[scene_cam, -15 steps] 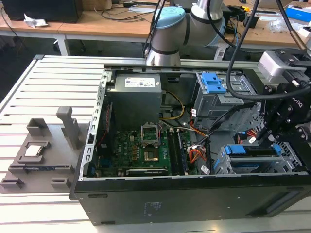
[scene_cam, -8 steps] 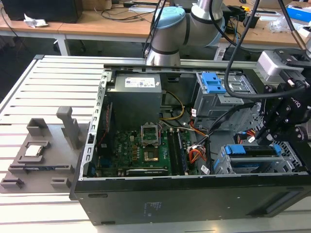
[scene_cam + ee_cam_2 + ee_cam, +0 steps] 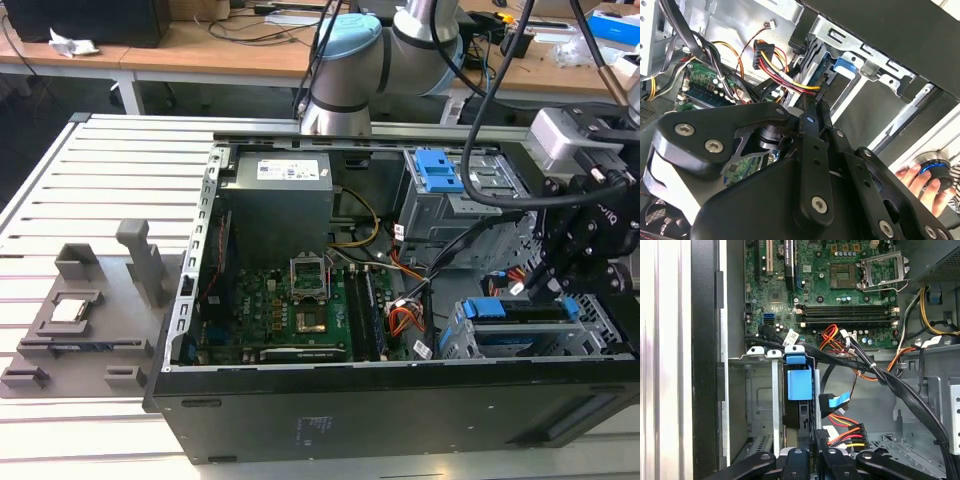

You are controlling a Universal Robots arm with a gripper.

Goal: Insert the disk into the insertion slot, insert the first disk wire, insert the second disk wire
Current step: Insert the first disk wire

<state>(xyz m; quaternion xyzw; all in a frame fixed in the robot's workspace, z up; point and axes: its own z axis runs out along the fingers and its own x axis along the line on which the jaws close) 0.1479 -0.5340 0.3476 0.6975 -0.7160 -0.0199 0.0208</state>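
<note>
Disk seated; first wire step in hand.

Disk (image 3: 799, 385) already down in the insertion slot (image 3: 458, 338), at the case corner by the counter's near edge on the exterior view's right. Pincer (image 3: 815, 103) right at the disk's end, drawn nearly together, apparently clamped on the black wire plug (image 3: 814, 94) of the red-yellow bundle. Plug judged not yet home. Blue flat cable (image 3: 836, 401) loose just beside the disk. Probably calls for squaring plug to socket, then a straight gentle push. Arm (image 3: 345, 70) reaching from the counter's far edge across the open case (image 3: 400, 410), wrist tipped down into it.
</note>
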